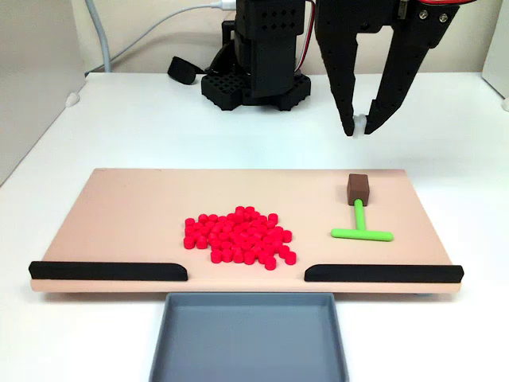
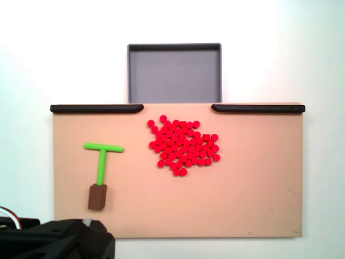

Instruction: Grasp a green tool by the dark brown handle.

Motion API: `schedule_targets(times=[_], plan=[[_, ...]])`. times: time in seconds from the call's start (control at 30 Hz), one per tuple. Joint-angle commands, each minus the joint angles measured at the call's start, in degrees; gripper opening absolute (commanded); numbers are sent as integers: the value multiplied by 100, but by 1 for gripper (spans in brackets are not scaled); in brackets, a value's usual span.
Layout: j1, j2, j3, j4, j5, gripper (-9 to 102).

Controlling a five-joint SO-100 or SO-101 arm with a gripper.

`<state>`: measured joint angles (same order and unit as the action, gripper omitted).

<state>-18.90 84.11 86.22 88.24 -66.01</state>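
Right now we see the black two-finger gripper (image 1: 357, 126) hanging above the far edge of the flat, pale peach rectangular board (image 1: 127, 215), its 2 fingers shut together with nothing between them. In a fixed view its tips sit above and slightly behind the small dark brown cube-shaped handle (image 1: 359, 188), not touching it. That handle caps the thin stem of the bright-green T-shaped plastic tool (image 1: 361, 227), which lies flat on the board with its crossbar toward the near edge. In the other fixed view, the same tool (image 2: 102, 159) lies on the left part of the board (image 2: 259, 194), handle (image 2: 97, 197) nearest the black arm body at the bottom left.

We also see a pile of small red plastic cylinders (image 1: 238, 237) near the board's middle, well apart from the tool. 2 long black strips (image 1: 107, 271) run along one board edge, and a shallow grey rectangular tray (image 1: 248, 338) sits just beyond the gap between them.
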Motion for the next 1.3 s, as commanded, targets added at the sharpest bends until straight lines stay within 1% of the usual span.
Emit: schedule_targets(times=[0.0,0.1,0.37,0.43,0.57,0.63,0.8,0.93,1.27], plan=[[114,0,-18,18,-70,2],[149,-18,-9,-211,18,6],[229,202,334,-369,0,8],[272,422,677,-686,26,9],[290,422,747,-756,-35,10],[299,404,809,-967,70,12],[272,308,809,-1187,18,15],[290,176,809,-1222,-185,16],[378,-35,809,-1222,-229,19]])
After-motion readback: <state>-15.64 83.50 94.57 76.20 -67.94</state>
